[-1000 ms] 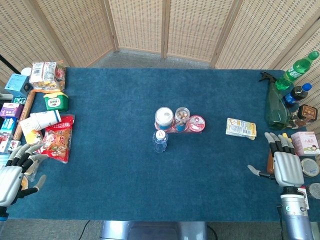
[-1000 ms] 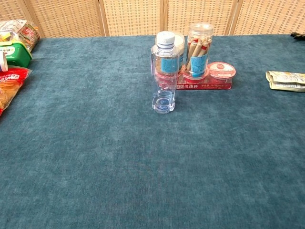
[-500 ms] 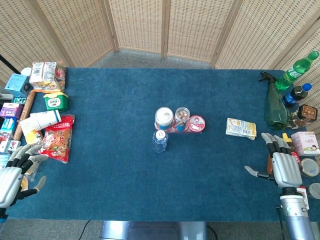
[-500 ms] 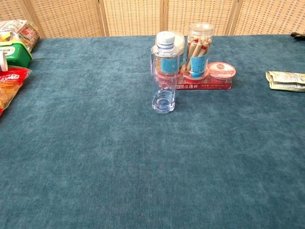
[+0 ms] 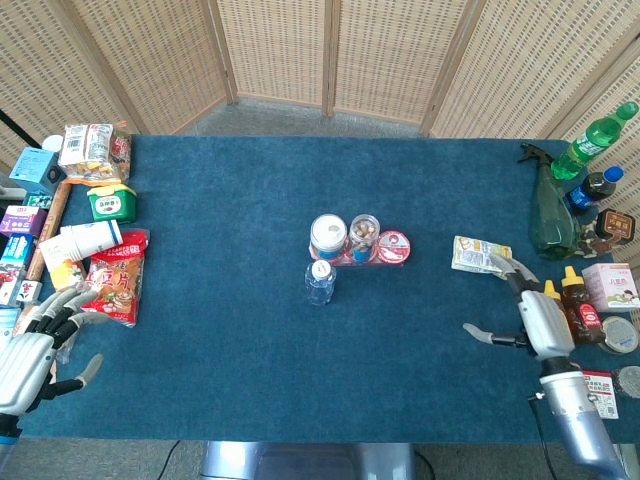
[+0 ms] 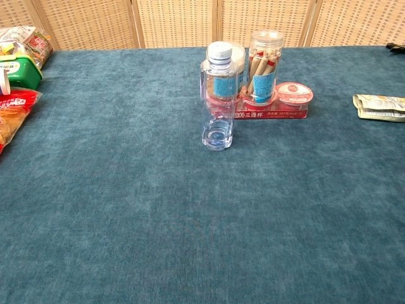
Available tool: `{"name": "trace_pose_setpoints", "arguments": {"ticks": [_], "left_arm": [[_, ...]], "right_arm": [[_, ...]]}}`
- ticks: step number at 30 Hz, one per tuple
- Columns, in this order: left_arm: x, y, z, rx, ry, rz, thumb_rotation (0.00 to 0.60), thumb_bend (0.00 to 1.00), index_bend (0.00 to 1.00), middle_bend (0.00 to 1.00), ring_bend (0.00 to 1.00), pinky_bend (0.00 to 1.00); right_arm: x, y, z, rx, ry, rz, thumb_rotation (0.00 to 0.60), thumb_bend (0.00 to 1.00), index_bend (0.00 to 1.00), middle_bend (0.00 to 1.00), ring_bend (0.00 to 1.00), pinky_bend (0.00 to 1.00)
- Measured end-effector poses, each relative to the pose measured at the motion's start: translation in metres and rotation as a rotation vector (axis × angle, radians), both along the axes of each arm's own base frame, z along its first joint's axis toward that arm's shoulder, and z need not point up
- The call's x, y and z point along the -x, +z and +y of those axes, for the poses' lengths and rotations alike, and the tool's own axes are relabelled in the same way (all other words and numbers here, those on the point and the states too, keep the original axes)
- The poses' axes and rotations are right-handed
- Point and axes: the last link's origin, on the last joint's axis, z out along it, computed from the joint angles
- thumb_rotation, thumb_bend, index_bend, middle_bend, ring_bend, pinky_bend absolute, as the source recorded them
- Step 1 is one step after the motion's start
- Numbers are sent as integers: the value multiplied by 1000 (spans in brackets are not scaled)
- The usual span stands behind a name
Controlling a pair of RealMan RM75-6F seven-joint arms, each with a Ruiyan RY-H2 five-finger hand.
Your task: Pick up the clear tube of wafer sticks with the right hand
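Note:
The clear tube of wafer sticks (image 5: 364, 237) (image 6: 264, 66) stands upright at the table's middle, on a red pack between a white-lidded jar (image 5: 328, 236) and a small red-lidded cup (image 5: 393, 246) (image 6: 294, 94). My right hand (image 5: 532, 315) is open, fingers spread, hovering near the right edge well to the right of the tube, close to a flat snack packet (image 5: 480, 256). My left hand (image 5: 28, 355) hovers open at the front left corner. Neither hand shows in the chest view.
A small water bottle (image 5: 319, 283) (image 6: 218, 95) stands just in front of the jar. Bottles, a green spray bottle (image 5: 551, 212) and boxes crowd the right edge. Snack bags (image 5: 115, 276), a cup and boxes line the left edge.
My right hand has moved left and inward over the table and turned onto its side. The left hand has barely shifted. The tube has not moved.

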Motion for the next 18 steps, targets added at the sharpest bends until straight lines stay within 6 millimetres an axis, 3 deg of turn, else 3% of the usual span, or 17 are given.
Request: {"name": "trace_pose_setpoints", "arguments": {"ticks": [8,18], "left_arm": [[-1,3,-4,-2,-6,-2,600,436,289,159,0,0],[-1,3,-5,4,-6,-5,600,433,287,159,0,0]], "right_arm": [[-28,-22,-45,-80,130,-131,475,50,0,74,0,0],[-45,-36,-77,-137,151,-241,514,52,0,27,0,0]]}}
